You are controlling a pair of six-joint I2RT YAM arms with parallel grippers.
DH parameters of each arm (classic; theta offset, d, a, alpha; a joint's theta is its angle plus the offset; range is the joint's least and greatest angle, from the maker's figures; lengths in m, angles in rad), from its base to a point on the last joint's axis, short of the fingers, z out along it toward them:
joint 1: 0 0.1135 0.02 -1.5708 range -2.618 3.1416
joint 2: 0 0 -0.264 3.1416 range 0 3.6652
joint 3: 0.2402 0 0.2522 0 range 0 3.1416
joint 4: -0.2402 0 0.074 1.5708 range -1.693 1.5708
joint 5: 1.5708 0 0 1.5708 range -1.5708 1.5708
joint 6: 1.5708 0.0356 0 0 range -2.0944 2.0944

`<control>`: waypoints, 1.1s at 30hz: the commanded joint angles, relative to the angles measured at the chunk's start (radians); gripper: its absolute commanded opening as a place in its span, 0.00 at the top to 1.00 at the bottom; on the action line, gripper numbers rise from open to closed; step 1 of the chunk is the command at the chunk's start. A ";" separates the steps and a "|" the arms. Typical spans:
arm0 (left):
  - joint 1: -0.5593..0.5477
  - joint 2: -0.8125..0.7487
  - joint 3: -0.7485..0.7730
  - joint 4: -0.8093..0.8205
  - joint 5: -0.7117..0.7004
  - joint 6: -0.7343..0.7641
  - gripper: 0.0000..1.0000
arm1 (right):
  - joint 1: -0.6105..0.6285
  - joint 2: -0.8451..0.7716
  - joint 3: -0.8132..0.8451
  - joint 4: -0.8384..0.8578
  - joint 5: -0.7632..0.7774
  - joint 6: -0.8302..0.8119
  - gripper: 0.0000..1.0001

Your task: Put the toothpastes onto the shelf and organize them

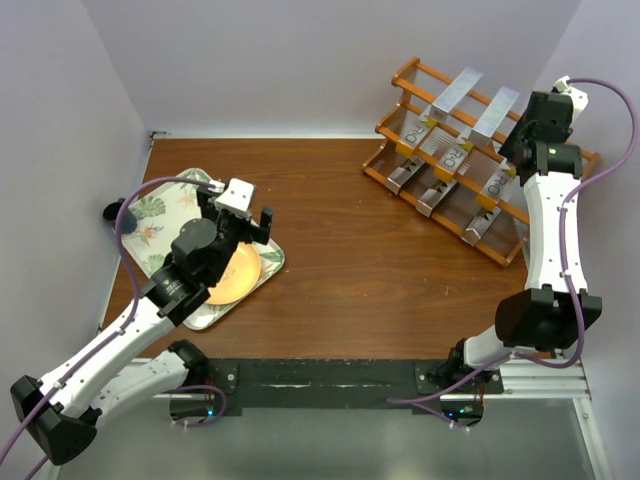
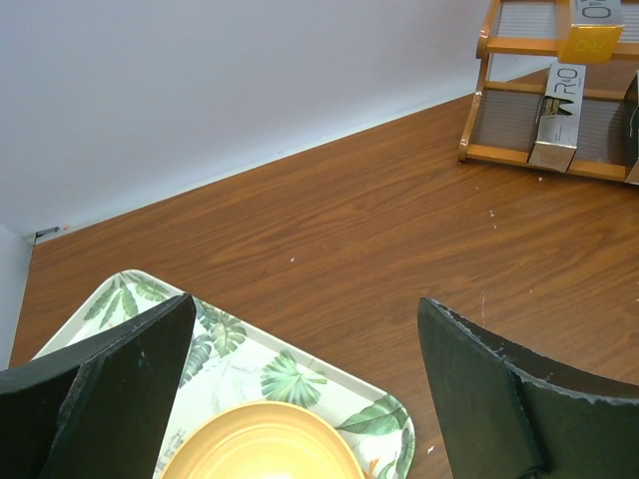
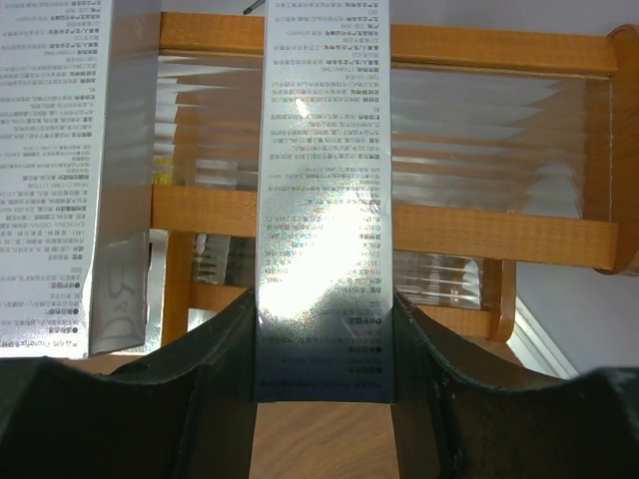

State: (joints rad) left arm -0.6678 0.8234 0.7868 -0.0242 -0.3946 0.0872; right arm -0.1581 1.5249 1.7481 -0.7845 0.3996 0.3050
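Note:
The shelf (image 1: 395,130) stands at the far right of the table and carries several silver toothpaste cartons, some with gold-yellow ends, such as one (image 1: 455,92) on the middle tier. My right gripper (image 1: 512,138) is at the shelf's top tier. In the right wrist view it (image 3: 324,309) is shut on the near end of a silver carton (image 3: 324,200) that lies up against the shelf rails (image 3: 499,45). A second carton (image 3: 60,170) lies just left of it. My left gripper (image 1: 245,215) is open and empty above the leaf-patterned tray (image 1: 160,205).
An orange plate (image 1: 235,275) lies on the tray, below my left gripper (image 2: 305,299). The left wrist view shows the tray's rim (image 2: 240,349), bare wood and the shelf's end (image 2: 484,60) far off. Grey walls close the table at back and sides.

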 commanded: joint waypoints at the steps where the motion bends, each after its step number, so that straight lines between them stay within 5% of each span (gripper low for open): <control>1: 0.007 -0.003 -0.004 0.036 0.014 -0.026 0.02 | -0.006 -0.037 0.034 0.048 0.021 -0.014 0.58; 9: 0.005 -0.003 -0.004 0.036 0.016 -0.026 0.02 | -0.006 -0.049 0.008 0.068 0.028 -0.015 0.37; 16: 0.005 0.000 -0.004 0.036 0.016 -0.026 0.02 | -0.006 -0.062 -0.002 0.083 0.022 -0.007 0.32; 23: 0.005 -0.001 -0.004 0.036 0.014 -0.026 0.02 | -0.006 -0.121 -0.016 0.113 0.001 -0.006 0.08; 33: 0.005 -0.018 -0.003 0.035 0.008 -0.024 0.02 | -0.006 -0.352 -0.165 0.227 -0.070 -0.012 0.02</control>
State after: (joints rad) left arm -0.6678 0.8242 0.7868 -0.0246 -0.3882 0.0872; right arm -0.1581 1.2926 1.6531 -0.6636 0.3885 0.2981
